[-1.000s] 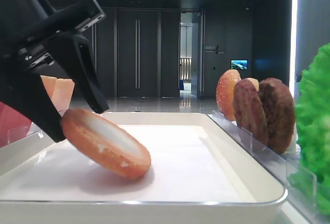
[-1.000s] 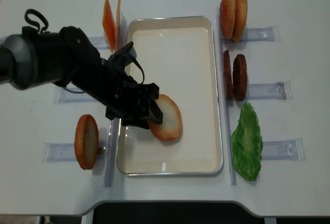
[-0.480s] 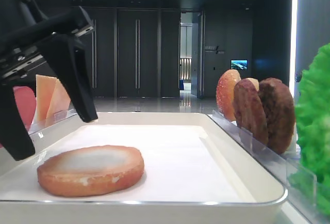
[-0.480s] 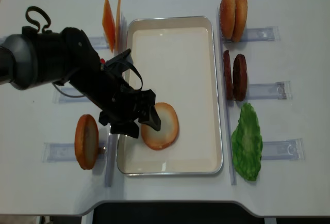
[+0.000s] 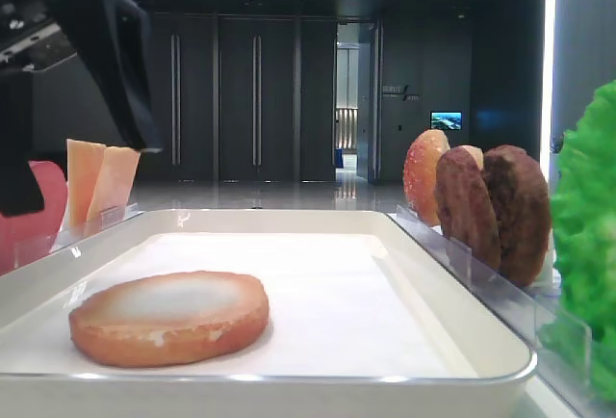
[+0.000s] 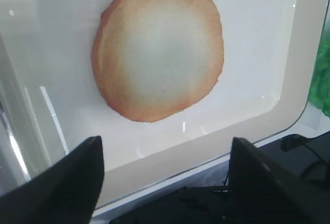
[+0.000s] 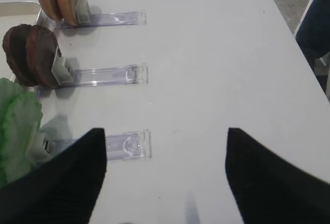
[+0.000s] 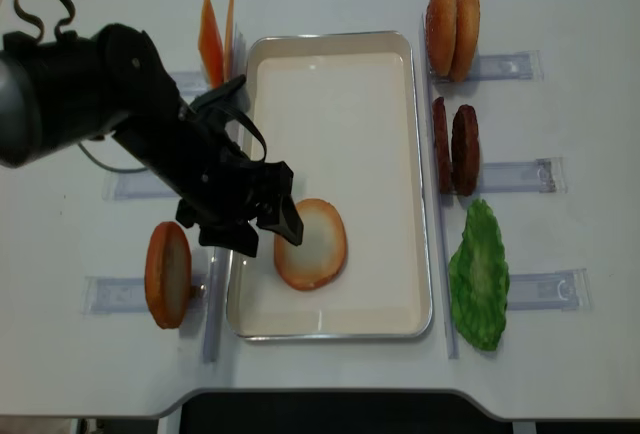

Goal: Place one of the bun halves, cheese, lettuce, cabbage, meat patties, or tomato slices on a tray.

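White tabletop [image 8: 330,384] carries everything, largest first: the tray [image 8: 418,194] at centre, then the lettuce [image 8: 478,274], meat patties [image 8: 455,149] and upright bun halves [image 8: 452,32] in holders along its right side. One bun half [image 8: 311,244] lies flat, pale face up, on the tray's near-left part, so the placing looks done; the next move calls for lifting clear without brushing it. Left gripper [image 8: 252,224] hovers above the tray's left rim, angled down, fingers wide and empty. Right gripper [image 7: 165,182] hangs over bare tabletop, fingers spread, holding nothing.
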Available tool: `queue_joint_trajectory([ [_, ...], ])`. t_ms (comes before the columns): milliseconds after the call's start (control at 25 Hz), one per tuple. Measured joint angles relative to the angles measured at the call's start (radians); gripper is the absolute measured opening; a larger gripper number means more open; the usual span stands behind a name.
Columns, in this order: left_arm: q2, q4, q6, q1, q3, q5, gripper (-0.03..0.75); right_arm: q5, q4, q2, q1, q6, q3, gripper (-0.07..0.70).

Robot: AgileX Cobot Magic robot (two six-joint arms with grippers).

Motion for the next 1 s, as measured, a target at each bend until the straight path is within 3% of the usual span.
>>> queue_joint_trajectory([
  [160,-0.052,0.109,-0.083,0.000,-0.067,0.110,0.576,0.000,0.000,0.000,0.000,0.000,0.000,0.468],
  [360,-0.112,0.265,-0.188,0.000,-0.153,0.303,0.576,0.000,0.000,0.000,0.000,0.000,0.000,0.468],
  [440,-0.136,0.312,-0.216,0.000,-0.174,0.341,0.576,0.000,0.000,0.000,0.000,0.000,0.000,0.468],
  [880,-0.220,0.432,-0.251,0.000,-0.190,0.362,0.576,0.000,0.000,0.000,0.000,0.000,0.000,0.468],
  [1000,-0.239,0.488,-0.241,0.032,-0.190,0.363,0.576,0.000,0.000,0.000,0.000,0.000,0.000,0.468],
])
